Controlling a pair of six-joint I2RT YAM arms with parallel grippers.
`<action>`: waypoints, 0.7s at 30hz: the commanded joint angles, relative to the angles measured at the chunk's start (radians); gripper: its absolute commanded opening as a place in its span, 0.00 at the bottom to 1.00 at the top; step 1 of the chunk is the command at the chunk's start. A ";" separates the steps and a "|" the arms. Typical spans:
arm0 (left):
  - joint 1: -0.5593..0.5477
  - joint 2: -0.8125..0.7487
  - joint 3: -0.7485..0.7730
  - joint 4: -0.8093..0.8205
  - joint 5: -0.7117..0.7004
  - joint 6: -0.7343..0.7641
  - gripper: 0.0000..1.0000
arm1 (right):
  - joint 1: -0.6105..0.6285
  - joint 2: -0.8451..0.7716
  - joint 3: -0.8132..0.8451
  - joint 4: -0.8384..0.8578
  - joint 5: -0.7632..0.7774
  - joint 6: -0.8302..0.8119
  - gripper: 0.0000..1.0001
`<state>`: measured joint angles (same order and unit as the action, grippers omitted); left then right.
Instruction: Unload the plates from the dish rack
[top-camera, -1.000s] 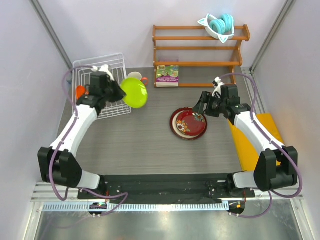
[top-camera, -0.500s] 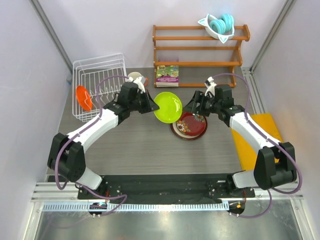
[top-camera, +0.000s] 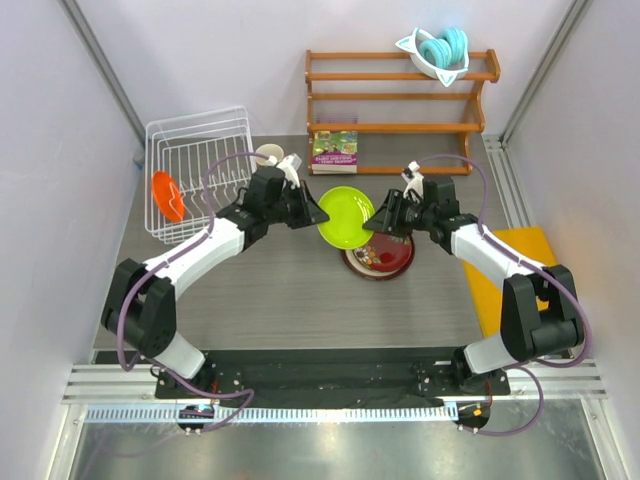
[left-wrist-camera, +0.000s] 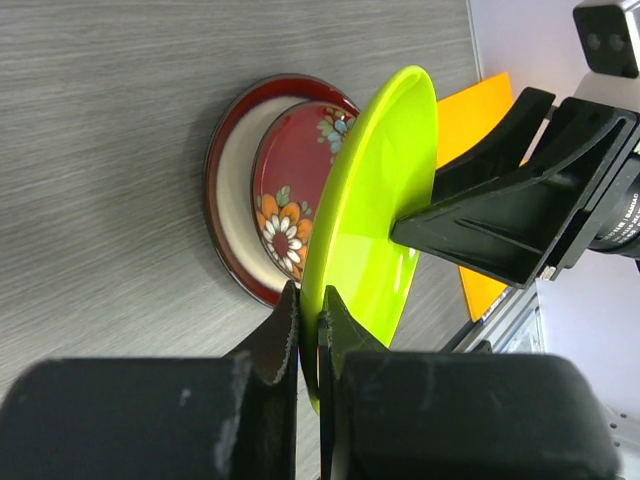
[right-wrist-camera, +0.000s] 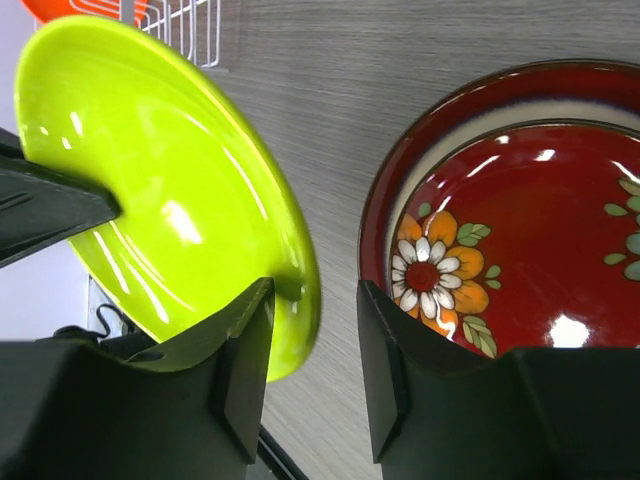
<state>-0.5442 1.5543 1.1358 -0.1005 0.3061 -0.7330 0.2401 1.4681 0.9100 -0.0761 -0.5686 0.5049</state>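
My left gripper is shut on the rim of the lime green plate and holds it tilted on edge above the table; its pinch shows in the left wrist view. My right gripper is open, its jaws straddling the opposite rim of the green plate. The dark red plate with a flower pattern lies flat on the table just beside and below them, as the right wrist view also shows. The orange plate stands at the left end of the white wire dish rack.
A wooden three-tier shelf stands at the back with a white bowl with teal rings on top. A book lies in front of it. A mug sits by the rack. A yellow-orange mat lies at the right.
My left arm carried the green plate from the rack rightward to beside the red plate. My right gripper moved left and now straddles the plate's far rim.
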 joint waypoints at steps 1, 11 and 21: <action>-0.016 0.004 0.007 0.082 0.070 -0.020 0.00 | 0.005 0.005 -0.010 0.117 -0.065 0.021 0.43; -0.025 0.021 0.004 0.081 0.062 -0.014 0.00 | 0.005 -0.015 -0.036 0.156 -0.102 0.032 0.10; -0.025 0.006 0.061 -0.116 -0.169 0.105 0.53 | -0.030 -0.101 -0.034 -0.013 0.105 -0.009 0.01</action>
<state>-0.5575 1.5906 1.1370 -0.1352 0.2584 -0.6960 0.2379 1.4311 0.8749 -0.0132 -0.5964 0.5262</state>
